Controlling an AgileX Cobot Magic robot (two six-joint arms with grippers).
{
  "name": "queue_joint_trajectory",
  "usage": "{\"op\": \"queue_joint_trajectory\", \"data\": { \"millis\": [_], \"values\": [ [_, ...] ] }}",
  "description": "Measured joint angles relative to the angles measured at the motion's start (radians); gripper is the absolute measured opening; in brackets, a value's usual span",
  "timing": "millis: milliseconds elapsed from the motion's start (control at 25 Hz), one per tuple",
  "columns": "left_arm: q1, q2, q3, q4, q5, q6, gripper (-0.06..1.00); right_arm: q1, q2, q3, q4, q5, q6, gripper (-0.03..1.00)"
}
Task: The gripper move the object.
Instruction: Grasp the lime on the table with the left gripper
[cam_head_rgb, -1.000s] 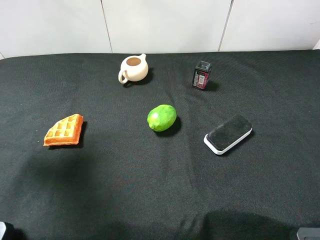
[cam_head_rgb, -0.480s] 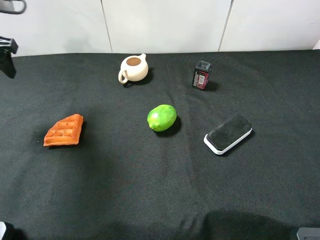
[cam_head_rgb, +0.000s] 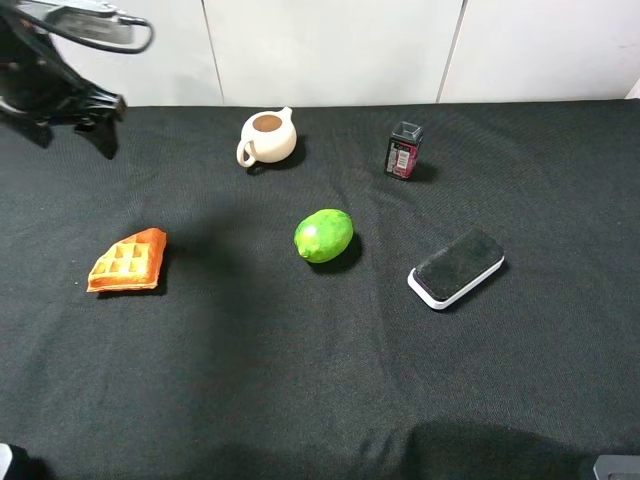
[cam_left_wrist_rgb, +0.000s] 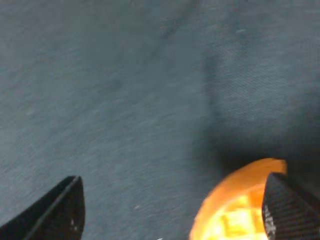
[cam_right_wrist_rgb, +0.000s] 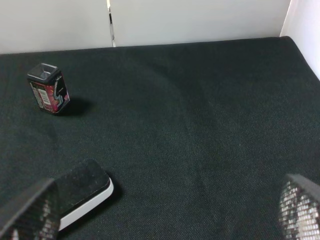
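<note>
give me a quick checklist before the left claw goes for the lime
1. lime free to grasp: ok, it lies alone, touching nothing.
2. left claw open: ok, fingers apart, holding nothing.
3. left claw lined up on the lime: not ok, it hangs at the far left, with the waffle in its wrist view.
4. Route to the lime clear: ok, the teapot stands well behind it.
5. right claw out of the way: ok, open, over the eraser side.

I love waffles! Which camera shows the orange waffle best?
The exterior high view: the whole waffle lies in plain sight. The left wrist view catches only a blurry orange part; the right wrist view shows none of it.
</note>
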Motion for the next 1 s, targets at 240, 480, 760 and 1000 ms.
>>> {"op": "queue_joint_trajectory", "data": {
  "millis": [240, 480, 760, 1000],
  "values": [
    [-0.127, 0.003, -0.007, -0.058, -0.044, 0.0, 0.71, 0.0, 0.0, 0.0, 0.0, 0.0, 0.0, 0.66],
    [-0.264, 0.003, -0.007, -0.068, -0.073, 0.0, 0.71, 0.0, 0.0, 0.0, 0.0, 0.0, 0.0, 0.66],
    [-0.428, 0.055, -0.014, -0.071, -0.075, -0.018, 0.71, 0.0, 0.0, 0.0, 0.0, 0.0, 0.0, 0.66],
    [-0.535, 0.159, -0.087, -0.072, -0.071, -0.037, 0.71, 0.0, 0.0, 0.0, 0.0, 0.0, 0.0, 0.66]
  ]
}}
